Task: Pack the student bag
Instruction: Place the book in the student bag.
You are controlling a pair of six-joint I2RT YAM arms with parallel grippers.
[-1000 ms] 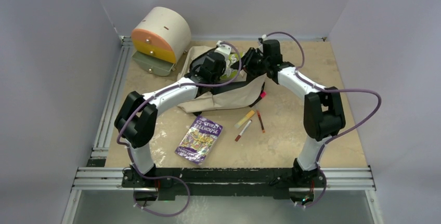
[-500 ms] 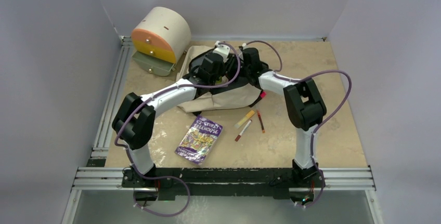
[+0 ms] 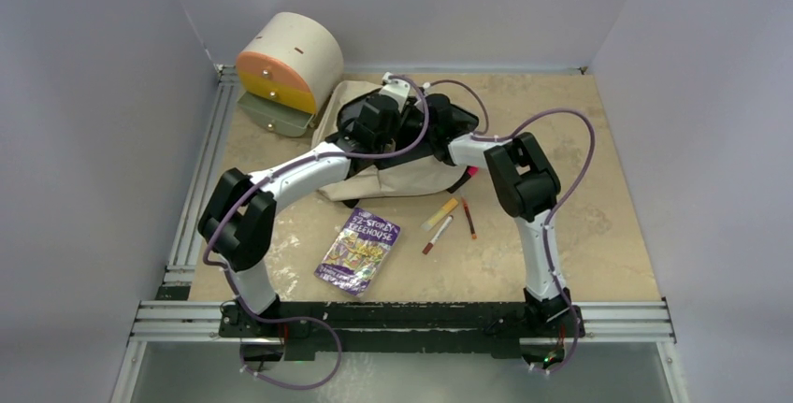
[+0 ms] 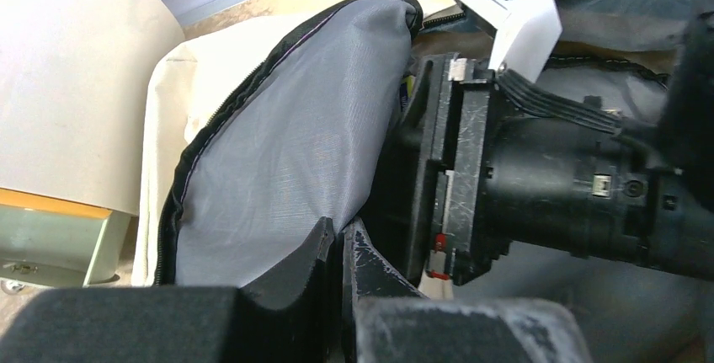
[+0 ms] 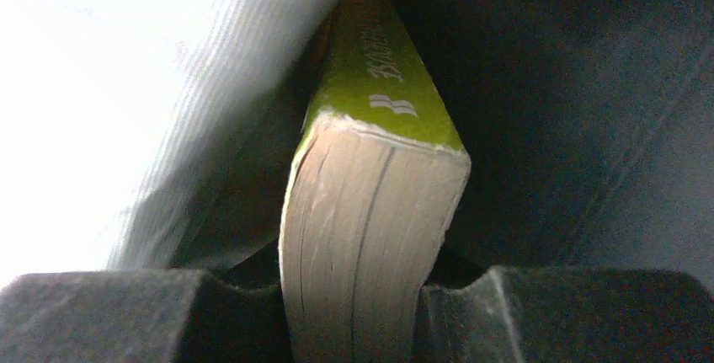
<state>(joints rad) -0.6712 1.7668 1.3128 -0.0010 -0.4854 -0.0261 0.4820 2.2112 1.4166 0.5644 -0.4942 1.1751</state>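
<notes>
Student bag [image 3: 411,177]: R end effector [image 5: 354,321] clamps green book [image 5: 370,203] inside.

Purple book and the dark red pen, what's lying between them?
Two things lie between the purple book and the dark red pen: a yellow-orange marker and a white pen, seen in the top external view.
</notes>
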